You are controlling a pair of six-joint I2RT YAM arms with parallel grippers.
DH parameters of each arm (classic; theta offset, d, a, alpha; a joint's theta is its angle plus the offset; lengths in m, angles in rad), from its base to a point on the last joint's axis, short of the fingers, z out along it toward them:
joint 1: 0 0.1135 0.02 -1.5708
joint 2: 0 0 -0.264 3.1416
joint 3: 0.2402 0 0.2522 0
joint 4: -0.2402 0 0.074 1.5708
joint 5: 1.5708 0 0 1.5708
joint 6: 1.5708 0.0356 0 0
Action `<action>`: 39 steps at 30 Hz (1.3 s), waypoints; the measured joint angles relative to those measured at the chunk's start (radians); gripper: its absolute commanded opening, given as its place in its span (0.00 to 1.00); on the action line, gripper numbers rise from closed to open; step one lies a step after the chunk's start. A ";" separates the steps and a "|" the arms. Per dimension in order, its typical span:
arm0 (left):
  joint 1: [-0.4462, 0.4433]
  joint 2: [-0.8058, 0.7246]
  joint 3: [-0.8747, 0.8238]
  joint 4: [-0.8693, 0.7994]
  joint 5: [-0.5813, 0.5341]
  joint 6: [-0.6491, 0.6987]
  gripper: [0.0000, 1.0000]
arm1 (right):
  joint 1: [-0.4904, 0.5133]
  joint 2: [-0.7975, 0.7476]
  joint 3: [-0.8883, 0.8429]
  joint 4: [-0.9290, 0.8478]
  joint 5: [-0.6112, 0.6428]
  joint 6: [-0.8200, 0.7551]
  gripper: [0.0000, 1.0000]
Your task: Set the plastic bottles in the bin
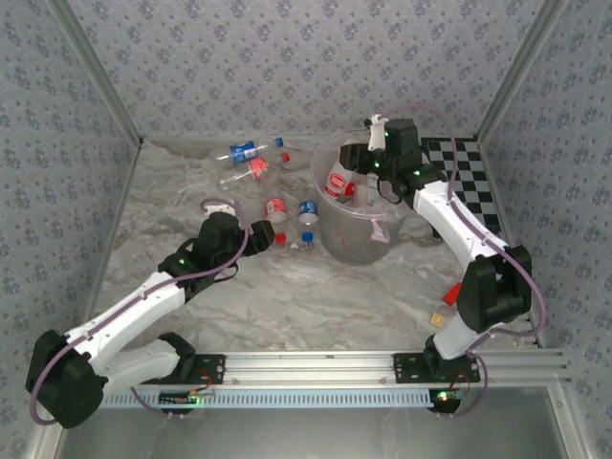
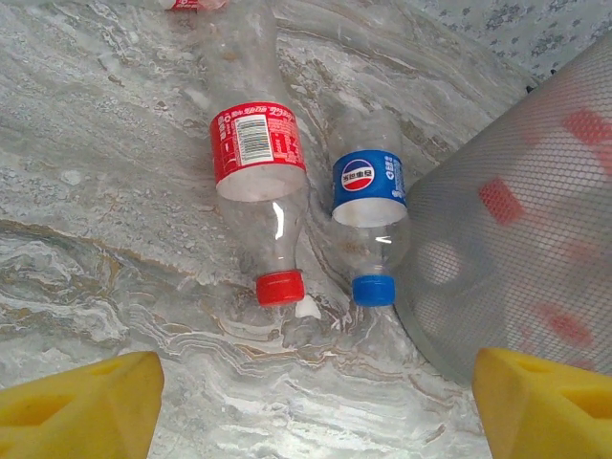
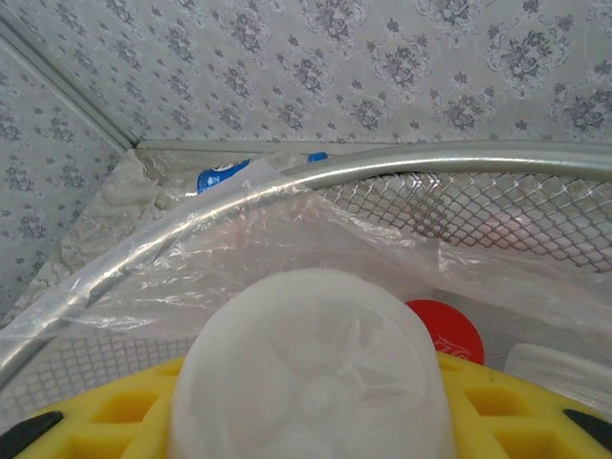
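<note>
Yellow fingers [image 2: 81,402] of your left gripper [image 2: 316,411] sit at the bottom corners of the left wrist view, spread wide with bare marbled table [image 2: 115,239] between them and nothing gripped. Just ahead of that open claw lie two plastic bottles side by side, caps pointing back at you: the red-capped bottle [image 2: 258,163] with a red label on the left, and the blue-capped bottle [image 2: 368,186] with a blue label on the right, close to each other. Immediately right of the blue one rises the mesh-patterned wall of the bin [image 2: 516,220], so you have little room on that side and open table to the left. From above, the left gripper [image 1: 260,234] is near the table's middle, with more loose bottles [image 1: 247,158] lying well beyond it near the back wall [image 1: 287,67]. Further right, your right gripper [image 1: 356,161] hangs over the bin's rim [image 1: 323,206], clamped on the held bottle [image 1: 339,182], which has a red label. Its wrist view shows that bottle's pale base [image 3: 311,363] wedged between the yellow jaws, the liner bag [image 3: 335,249] and rim [image 3: 287,186] just past it, and a red cap [image 3: 445,330] down inside. Right of the bin lies a checkerboard [image 1: 469,177], against the right wall.
</note>
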 measured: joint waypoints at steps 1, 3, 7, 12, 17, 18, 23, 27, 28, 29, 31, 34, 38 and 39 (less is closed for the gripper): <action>0.002 0.000 0.000 0.000 0.000 -0.002 0.84 | 0.001 -0.003 -0.002 0.002 -0.003 0.008 0.30; 0.005 0.000 0.000 0.000 0.001 -0.003 0.84 | 0.003 -0.017 -0.004 -0.015 -0.009 0.018 0.51; 0.005 -0.012 -0.011 0.000 0.001 -0.007 0.84 | 0.010 -0.059 0.013 -0.153 -0.009 0.016 0.78; 0.005 -0.019 -0.024 0.001 0.003 -0.010 0.84 | 0.008 -0.084 0.158 -0.340 0.007 -0.016 0.82; 0.010 -0.019 -0.034 0.002 0.008 -0.010 0.84 | 0.005 -0.127 0.223 -0.435 0.048 -0.039 0.61; 0.011 -0.019 -0.036 0.002 0.008 -0.010 0.84 | 0.007 -0.127 0.227 -0.449 0.053 -0.041 0.55; 0.011 -0.021 -0.038 0.002 0.008 -0.010 0.84 | 0.021 -0.071 0.231 -0.503 0.065 -0.069 0.36; 0.011 -0.023 -0.051 0.003 0.011 -0.017 0.84 | 0.031 0.005 0.228 -0.509 0.053 -0.073 0.32; 0.011 -0.024 -0.056 0.002 0.013 -0.018 0.84 | 0.032 0.018 0.227 -0.505 0.048 -0.074 0.30; 0.011 -0.024 -0.061 0.002 0.015 -0.018 0.84 | 0.035 0.031 0.226 -0.495 0.041 -0.074 0.29; 0.011 -0.024 -0.065 -0.001 0.018 -0.018 0.84 | 0.047 0.050 0.224 -0.478 0.029 -0.075 0.28; 0.011 -0.021 -0.065 -0.002 0.018 -0.017 0.84 | 0.071 0.061 0.198 -0.444 0.013 -0.075 0.27; 0.017 0.005 -0.065 0.002 0.020 -0.016 0.84 | 0.089 0.065 0.152 -0.443 -0.003 -0.074 0.27; 0.019 0.017 -0.065 0.003 0.024 -0.015 0.83 | 0.087 0.066 0.150 -0.447 -0.007 -0.074 0.28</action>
